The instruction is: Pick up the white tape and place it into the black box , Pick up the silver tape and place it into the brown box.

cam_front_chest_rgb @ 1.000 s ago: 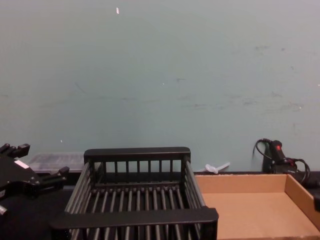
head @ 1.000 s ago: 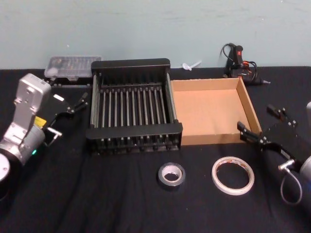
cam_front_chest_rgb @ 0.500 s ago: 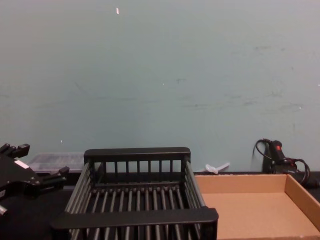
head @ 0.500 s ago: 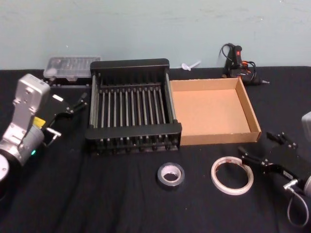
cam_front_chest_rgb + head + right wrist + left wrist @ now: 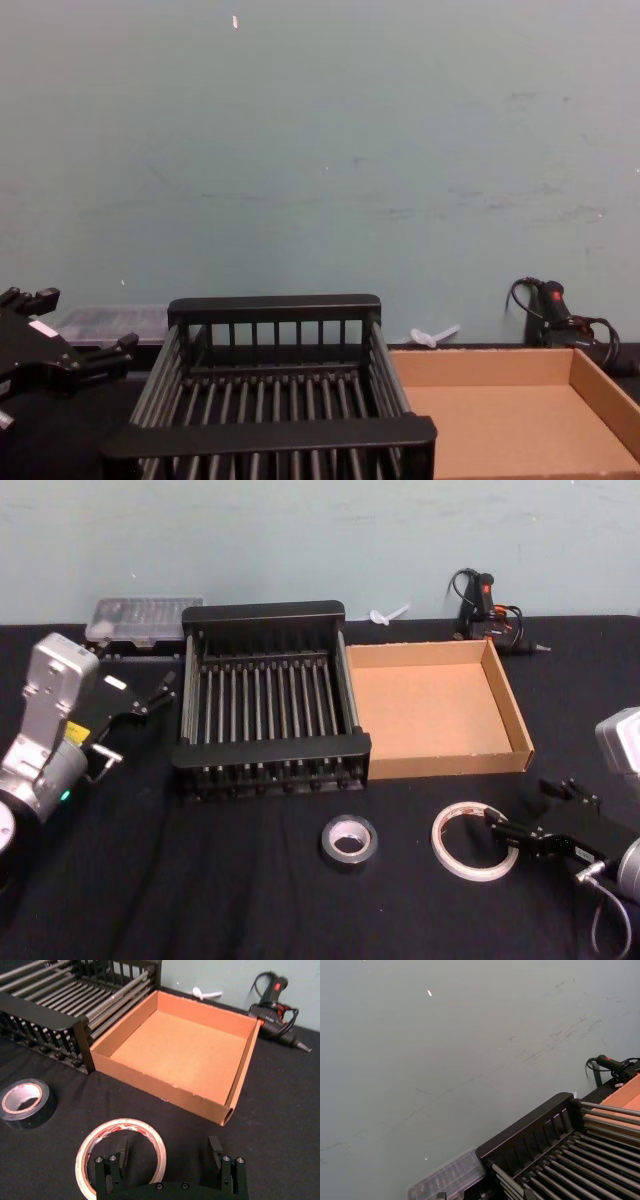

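Right gripper (image 5: 169, 1156): mine, low over the black cloth, fingers wide and holding nothing. One finger sits inside the white tape (image 5: 477, 841), the other outside its right wall, so closing should pinch that wall.

White tape: flat on the cloth in front of the brown box (image 5: 515, 715), red print on its inner core. Not yet lifted.

Silver tape (image 5: 349, 841): flat, in front of the black box (image 5: 270, 755), well apart from my fingers.

Black box and brown box: side by side, walls touching or nearly so, both empty and open to a drop from above.

Left gripper (image 5: 145, 693): idle beside the black box's left wall, fingers apart.

Views: the right wrist view shows the straddle plainly. The chest view shows both boxes (image 5: 270, 432) from the side.
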You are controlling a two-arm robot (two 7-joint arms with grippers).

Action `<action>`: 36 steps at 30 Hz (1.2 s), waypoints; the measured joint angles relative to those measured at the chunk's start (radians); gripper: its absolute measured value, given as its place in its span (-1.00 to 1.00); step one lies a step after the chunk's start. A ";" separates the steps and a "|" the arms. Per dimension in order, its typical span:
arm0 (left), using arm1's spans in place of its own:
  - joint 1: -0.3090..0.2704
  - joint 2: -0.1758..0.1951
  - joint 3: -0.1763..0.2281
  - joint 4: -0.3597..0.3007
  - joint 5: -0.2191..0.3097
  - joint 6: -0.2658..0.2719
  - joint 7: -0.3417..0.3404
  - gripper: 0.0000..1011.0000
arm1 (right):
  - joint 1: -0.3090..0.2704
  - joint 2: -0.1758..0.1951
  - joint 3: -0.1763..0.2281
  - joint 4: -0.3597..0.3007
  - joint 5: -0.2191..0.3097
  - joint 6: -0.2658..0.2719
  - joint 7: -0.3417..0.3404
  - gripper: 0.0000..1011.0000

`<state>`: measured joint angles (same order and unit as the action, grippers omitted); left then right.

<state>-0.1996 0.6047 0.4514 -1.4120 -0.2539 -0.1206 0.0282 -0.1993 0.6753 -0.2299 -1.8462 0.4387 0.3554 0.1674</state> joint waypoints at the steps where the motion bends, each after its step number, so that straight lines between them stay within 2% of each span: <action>1: 0.000 0.000 0.000 0.000 0.000 0.000 0.000 0.98 | 0.003 -0.002 0.000 0.002 0.000 0.007 0.001 0.98; 9: 0.000 0.000 0.000 0.000 0.000 0.000 0.000 0.98 | 0.034 -0.017 -0.011 0.023 -0.006 0.077 0.027 0.98; 18: 0.000 0.000 0.000 0.000 0.000 0.000 0.000 0.98 | 0.065 -0.027 -0.024 0.040 -0.035 0.121 0.056 0.98; 26: 0.000 0.000 0.000 0.000 0.000 0.000 0.000 0.98 | 0.085 -0.037 -0.029 0.055 -0.052 0.155 0.078 0.98; 36: 0.000 0.000 0.000 0.000 0.000 0.000 0.000 0.98 | 0.114 -0.059 -0.035 0.082 -0.082 0.168 0.096 0.98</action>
<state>-0.1995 0.6047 0.4514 -1.4119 -0.2539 -0.1205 0.0282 -0.0851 0.6159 -0.2646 -1.7638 0.3565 0.5232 0.2634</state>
